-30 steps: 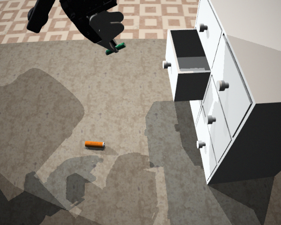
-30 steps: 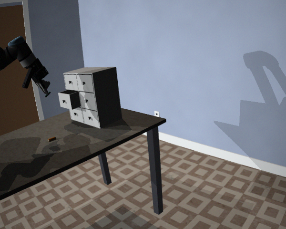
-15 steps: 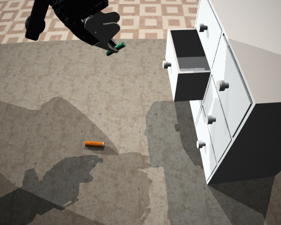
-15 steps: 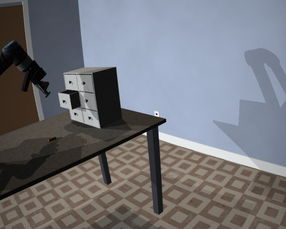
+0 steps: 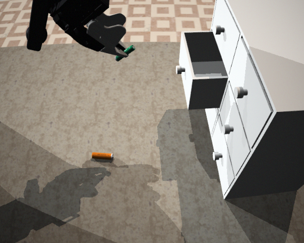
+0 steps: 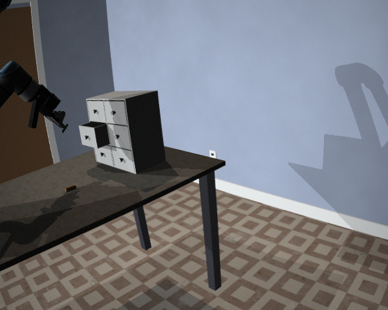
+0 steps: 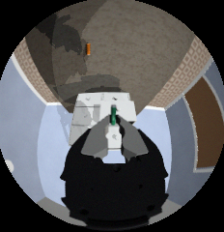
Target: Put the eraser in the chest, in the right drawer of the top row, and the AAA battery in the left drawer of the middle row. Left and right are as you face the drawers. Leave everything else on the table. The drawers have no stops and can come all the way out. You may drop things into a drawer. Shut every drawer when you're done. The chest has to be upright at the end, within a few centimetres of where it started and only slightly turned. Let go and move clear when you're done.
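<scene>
My gripper (image 5: 124, 52) (image 6: 63, 126) (image 7: 113, 115) is shut on the green AAA battery (image 5: 131, 48) (image 6: 65, 126) (image 7: 113, 112), held crosswise at the fingertips, in the air in front of the chest (image 5: 267, 157) (image 6: 147, 133). The left middle drawer (image 5: 208, 94) (image 6: 101, 137) is pulled well out, and the battery is outside it, on its front side. What shows of its inside holds no object. The right top drawer (image 5: 254, 104) (image 6: 119, 117) and the other drawers look shut. The chest stands upright. The eraser is not in view.
An orange battery (image 5: 102, 156) (image 6: 70, 188) (image 7: 88, 48) lies on the table (image 5: 68, 110) (image 6: 43, 176), in front of the chest. The open drawer's knob (image 5: 179, 69) (image 6: 86, 137) sticks out toward the gripper's side. A wall (image 6: 237, 83) stands behind the chest.
</scene>
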Controlling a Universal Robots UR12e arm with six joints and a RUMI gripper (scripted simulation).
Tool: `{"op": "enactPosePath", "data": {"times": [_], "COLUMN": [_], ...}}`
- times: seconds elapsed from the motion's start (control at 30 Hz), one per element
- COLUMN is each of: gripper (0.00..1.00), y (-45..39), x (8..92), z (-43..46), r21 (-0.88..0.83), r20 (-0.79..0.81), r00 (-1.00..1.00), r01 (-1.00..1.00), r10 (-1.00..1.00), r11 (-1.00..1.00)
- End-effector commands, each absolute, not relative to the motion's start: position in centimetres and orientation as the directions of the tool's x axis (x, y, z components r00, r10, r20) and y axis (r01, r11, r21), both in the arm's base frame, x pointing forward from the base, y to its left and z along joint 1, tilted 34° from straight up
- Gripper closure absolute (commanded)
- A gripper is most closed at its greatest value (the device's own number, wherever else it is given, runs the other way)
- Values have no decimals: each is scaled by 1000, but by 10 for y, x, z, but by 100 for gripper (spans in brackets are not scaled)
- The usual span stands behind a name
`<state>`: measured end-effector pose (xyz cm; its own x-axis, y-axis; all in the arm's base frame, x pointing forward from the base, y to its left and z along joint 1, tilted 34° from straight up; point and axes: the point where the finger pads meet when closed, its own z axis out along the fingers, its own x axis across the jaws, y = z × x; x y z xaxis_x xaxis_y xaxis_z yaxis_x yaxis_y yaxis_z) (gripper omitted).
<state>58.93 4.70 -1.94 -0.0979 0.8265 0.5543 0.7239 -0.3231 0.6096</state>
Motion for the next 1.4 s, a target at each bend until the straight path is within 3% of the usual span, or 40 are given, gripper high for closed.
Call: {"op": "enactPosePath", "data": {"times": [0.0, 1.37], "gripper": [98, 98], "y": [47, 45], "x": [589, 590], "z": [-18, -20], "r21": [646, 745], "r20": [551, 547], "r00": [-93, -96], "r01": [676, 509], "r10": [829, 831], "r11": [-354, -432]}}
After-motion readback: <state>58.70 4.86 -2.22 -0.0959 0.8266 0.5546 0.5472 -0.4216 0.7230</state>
